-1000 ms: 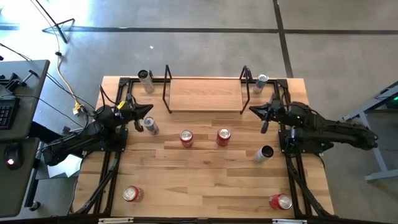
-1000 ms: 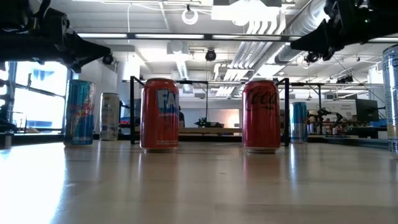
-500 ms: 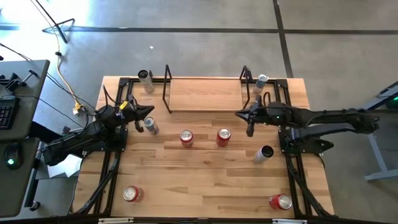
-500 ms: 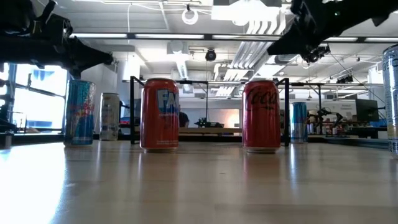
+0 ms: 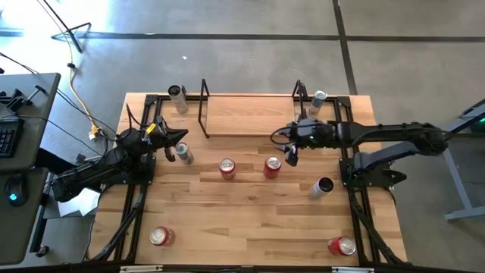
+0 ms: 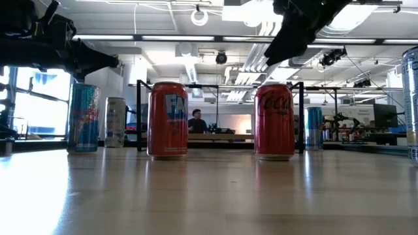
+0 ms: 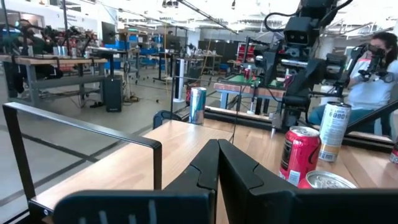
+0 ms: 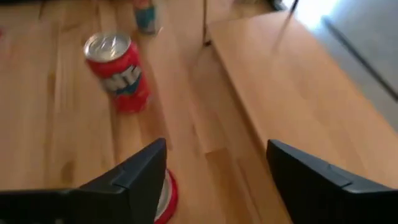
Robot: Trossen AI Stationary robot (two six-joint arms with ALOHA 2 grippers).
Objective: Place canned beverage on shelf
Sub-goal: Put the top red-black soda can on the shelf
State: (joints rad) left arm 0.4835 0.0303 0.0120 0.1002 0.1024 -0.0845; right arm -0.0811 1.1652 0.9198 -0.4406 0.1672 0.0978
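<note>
Two red cans stand upright at the middle of the table, in front of the shelf, a light-wood plank with black rod frames. My right gripper hovers open just above and right of the right-hand red can, tipped downward; the other red can shows farther off in its wrist view. My left gripper is shut, level, at the table's left beside a silver-blue can. No can is on the shelf plank.
More cans stand around: one at each far corner beside the shelf, a dark-topped one at the right, and red ones near the front corners. A person sits beyond the table.
My right gripper has swung from the table's right side toward the left, out over the table to the right-hand red can, sinking a little and tipping downward. Its fingers have opened wide. The cans have stayed where they were.
</note>
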